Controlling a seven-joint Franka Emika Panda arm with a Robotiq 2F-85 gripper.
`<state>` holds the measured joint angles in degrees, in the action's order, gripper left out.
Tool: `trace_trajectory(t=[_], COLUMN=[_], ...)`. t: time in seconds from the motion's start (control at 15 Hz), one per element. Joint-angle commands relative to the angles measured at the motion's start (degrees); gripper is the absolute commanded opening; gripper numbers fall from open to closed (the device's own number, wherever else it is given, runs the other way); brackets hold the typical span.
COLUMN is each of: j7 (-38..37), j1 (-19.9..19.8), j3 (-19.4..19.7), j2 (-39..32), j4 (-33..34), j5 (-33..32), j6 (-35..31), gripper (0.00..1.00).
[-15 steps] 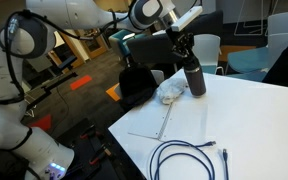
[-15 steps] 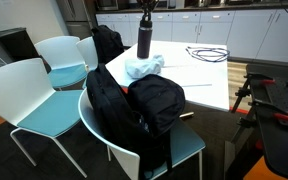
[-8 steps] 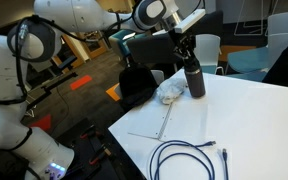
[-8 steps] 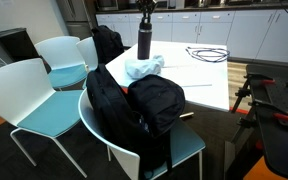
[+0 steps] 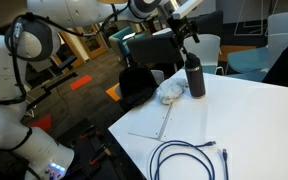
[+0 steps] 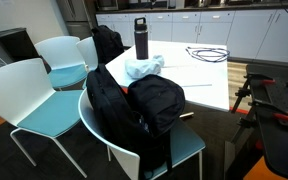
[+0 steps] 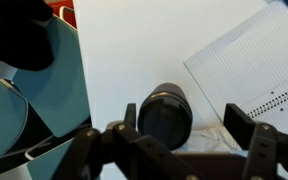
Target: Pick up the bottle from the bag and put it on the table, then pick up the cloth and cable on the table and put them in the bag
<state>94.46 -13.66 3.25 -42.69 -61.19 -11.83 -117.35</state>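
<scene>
The dark bottle (image 5: 195, 76) (image 6: 141, 40) stands upright on the white table (image 5: 254, 120), next to the crumpled pale cloth (image 5: 170, 92) (image 6: 144, 67). My gripper (image 5: 188, 36) hangs open just above the bottle cap and is apart from it. In the wrist view the gripper (image 7: 184, 121) looks down on the bottle (image 7: 164, 114), one finger on each side and neither touching. The coiled dark cable (image 5: 185, 158) (image 6: 206, 52) lies farther along the table. The black bag (image 6: 144, 105) (image 5: 136, 84) sits on a chair at the table's edge.
A spiral notebook (image 5: 152, 121) (image 7: 249, 60) lies on the table between cloth and cable. Teal chairs (image 6: 29, 95) stand around the table, and another black backpack (image 6: 107, 43) rests on a far chair. The table edge runs close behind the bottle.
The gripper was shut on the bottle's top; it has opened and risen clear. The bottle stays standing where it was set.
</scene>
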Motion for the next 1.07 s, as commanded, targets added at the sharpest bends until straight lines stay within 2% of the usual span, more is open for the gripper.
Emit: trace_trajectory(t=[0.0, 0.27, 0.4, 0.73, 0.8, 1.0], j7=[1.32, 2.64, 5.55, 12.37, 12.98, 10.23], j1=[0.06, 0.47, 1.64, 4.68, 6.03, 9.5], j3=[-0.15, -0.74, -1.18, -4.69, -4.43, -3.92], j2=[2.13, 4.68, 6.87, 13.77, 14.76, 15.74], j4=[-0.15, -2.33, -5.05, -16.3, -18.46, -23.63], j5=[-0.15, -0.28, -1.78, -3.54, -3.28, -5.81], j6=[2.18, 3.25, 2.91, -0.94, -1.07, -1.31], gripper=[1.0, 1.0, 1.0, 1.0, 1.0, 1.0])
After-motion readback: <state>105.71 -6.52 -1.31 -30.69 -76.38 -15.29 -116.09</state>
